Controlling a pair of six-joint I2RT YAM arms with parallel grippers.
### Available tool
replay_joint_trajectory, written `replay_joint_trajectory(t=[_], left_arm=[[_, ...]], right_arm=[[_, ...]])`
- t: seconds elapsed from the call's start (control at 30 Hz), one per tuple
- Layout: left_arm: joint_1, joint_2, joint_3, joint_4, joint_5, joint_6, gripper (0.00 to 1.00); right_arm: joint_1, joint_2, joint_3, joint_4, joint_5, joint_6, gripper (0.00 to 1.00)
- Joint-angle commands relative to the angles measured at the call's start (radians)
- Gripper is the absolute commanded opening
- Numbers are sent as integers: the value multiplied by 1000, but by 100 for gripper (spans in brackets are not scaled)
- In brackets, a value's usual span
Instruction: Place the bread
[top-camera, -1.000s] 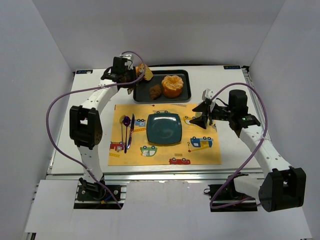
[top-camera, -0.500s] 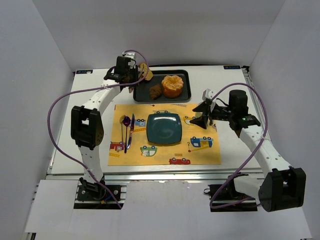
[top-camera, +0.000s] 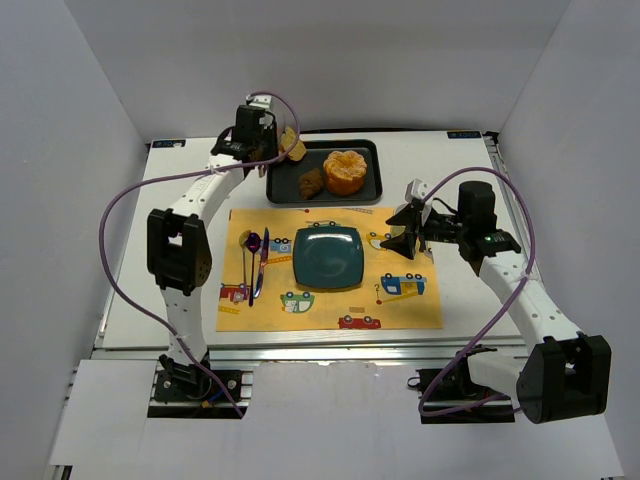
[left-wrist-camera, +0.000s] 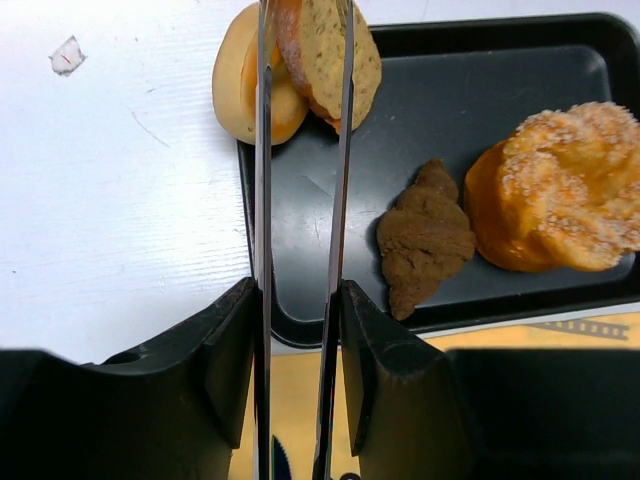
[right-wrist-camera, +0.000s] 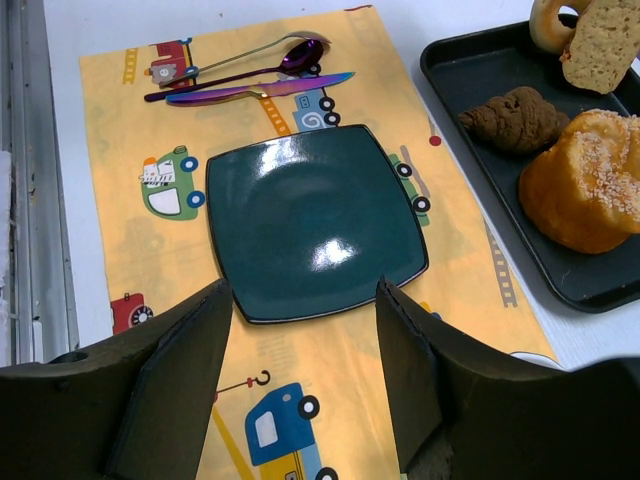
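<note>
up at the far left corner of the black tray (left-wrist-camera: 500, 70), the bread (left-wrist-camera: 325, 50) stands on edge, under the parted arms of the metal tongs in the left claw (left-wrist-camera: 303, 30). a small golden roll (left-wrist-camera: 240, 85) sits just left of it, overhanging the tray's rim. nearer on the tray lie a dark brown lump (left-wrist-camera: 425, 240) and, to its right, a big sugared bun (left-wrist-camera: 565, 185). the right claw (right-wrist-camera: 300, 300) hangs spread apart and empty over the yellow mat (right-wrist-camera: 120, 230), right of the green plate (right-wrist-camera: 310, 225). a spoon (right-wrist-camera: 290, 55) and a knife (right-wrist-camera: 260, 90) lie left of the plate.
</note>
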Motion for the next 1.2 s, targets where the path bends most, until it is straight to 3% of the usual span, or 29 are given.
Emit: replay_joint_trajectory(t=[0.0, 0.47, 0.7, 1.0, 1.17], left_arm=[[-5, 20, 46, -3, -20, 9, 47], [-4, 47, 63, -12, 0, 8, 45], [-4, 53, 63, -17, 14, 6, 30], [-4, 18, 76, -3, 55, -23, 3], [-4, -73, 31, 43, 89, -62, 0]], right_arm=[[-6, -11, -6, 31, -23, -2, 65], [-11, -9, -14, 38, -33, 5, 65], [-13, -10, -14, 41, -35, 8, 65], [-17, -17, -15, 41, -37, 11, 65], [-19, -23, -17, 39, -37, 12, 65]])
